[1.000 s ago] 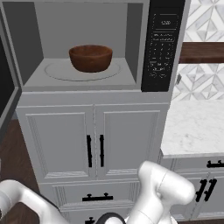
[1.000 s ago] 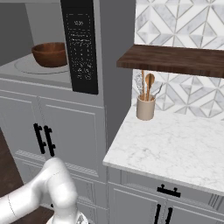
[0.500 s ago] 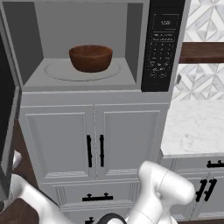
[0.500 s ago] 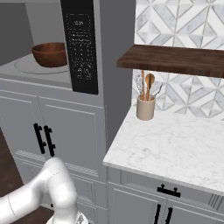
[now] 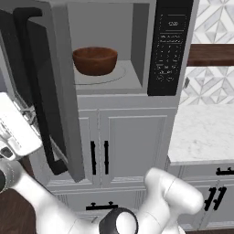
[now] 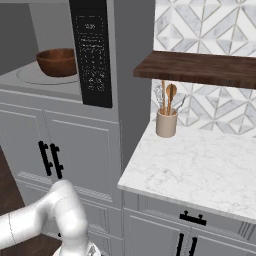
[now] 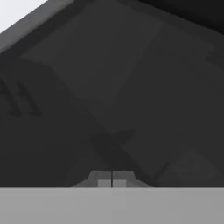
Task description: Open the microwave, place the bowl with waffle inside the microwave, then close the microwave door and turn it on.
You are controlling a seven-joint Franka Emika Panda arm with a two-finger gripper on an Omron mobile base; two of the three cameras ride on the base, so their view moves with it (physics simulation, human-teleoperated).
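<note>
Grey-framed, the microwave door (image 5: 50, 91) has swung from wide open to half closed, pushed by the closed, empty claw (image 7: 112, 179) pressed against its tinted glass (bowl (image 5: 95, 60) beyond it, on the turntable (image 5: 103, 77)), so closing is underway.

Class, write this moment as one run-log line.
bowl: on turntable inside microwave | microwave door: half open | pincer: shut, facing door glass | keypad: untouched

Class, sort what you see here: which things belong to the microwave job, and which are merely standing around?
Job: microwave, microwave door, bowl, keypad panel, gripper.

Standing around: utensil crock, wooden shelf, marble counter, cabinet doors.
</note>
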